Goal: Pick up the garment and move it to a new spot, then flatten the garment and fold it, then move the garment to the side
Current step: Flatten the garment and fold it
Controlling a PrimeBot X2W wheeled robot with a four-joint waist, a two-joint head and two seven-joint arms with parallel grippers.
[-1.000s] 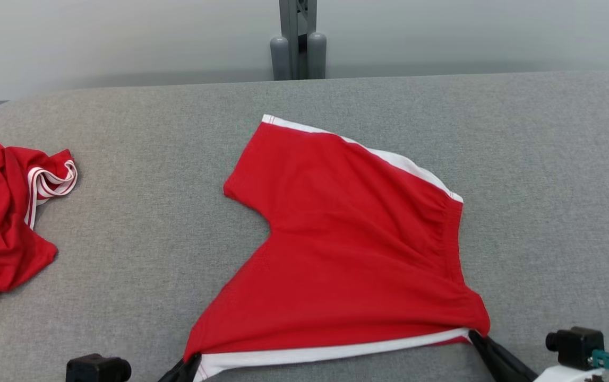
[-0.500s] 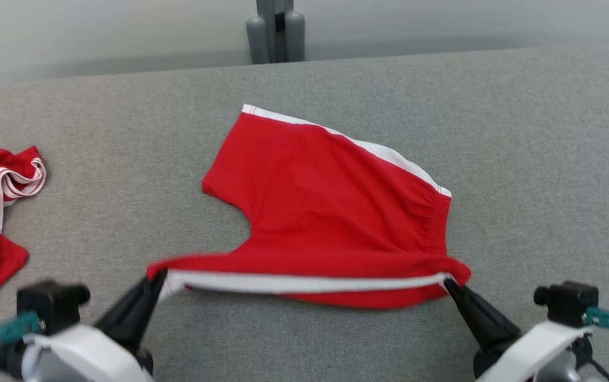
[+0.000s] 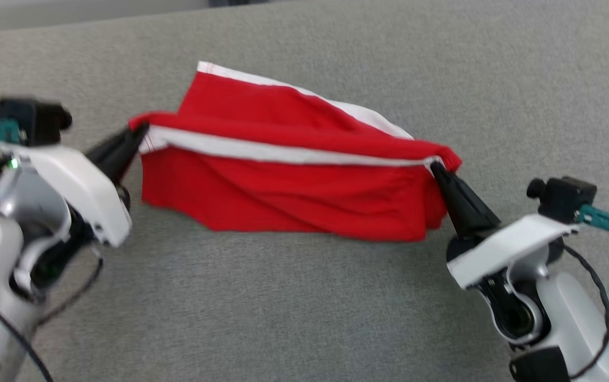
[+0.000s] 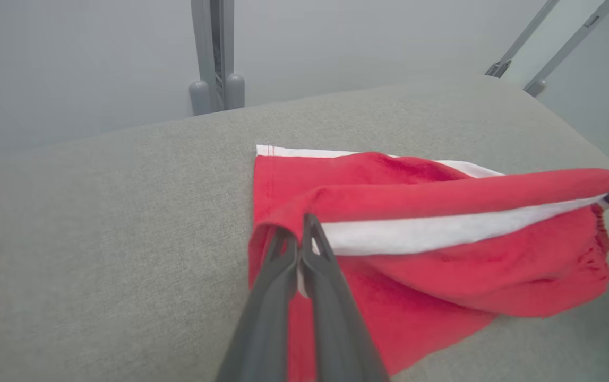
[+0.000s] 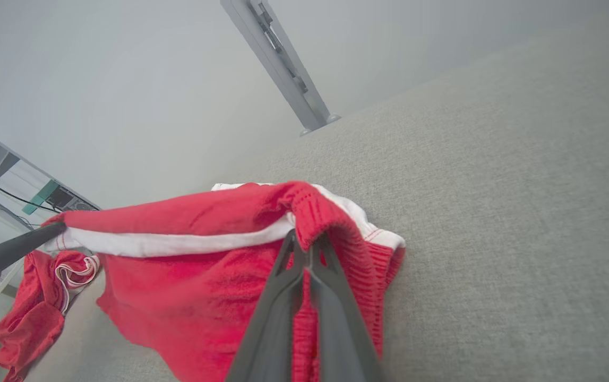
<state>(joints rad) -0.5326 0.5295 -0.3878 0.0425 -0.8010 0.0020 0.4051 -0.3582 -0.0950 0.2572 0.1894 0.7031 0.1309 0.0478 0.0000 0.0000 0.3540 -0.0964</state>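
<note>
While arms (image 3: 500,249) stand apart, pinching fingers (image 3: 118,151) apparently hoist the garment (image 3: 293,196).

Matt red knit garment (image 3: 293,196), white band; coarse grey woven cloth tabletop (image 3: 304,307); tool shells seemingly glossy plastic.

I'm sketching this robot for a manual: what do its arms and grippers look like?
Both arms match. The left gripper and right gripper each have two long, dark, tapering fingers. Behind them sits a white wrist shell over silver-grey casing. Each wrist carries a black camera block with a teal connector, and thin black cables trail along the forearms.
</note>
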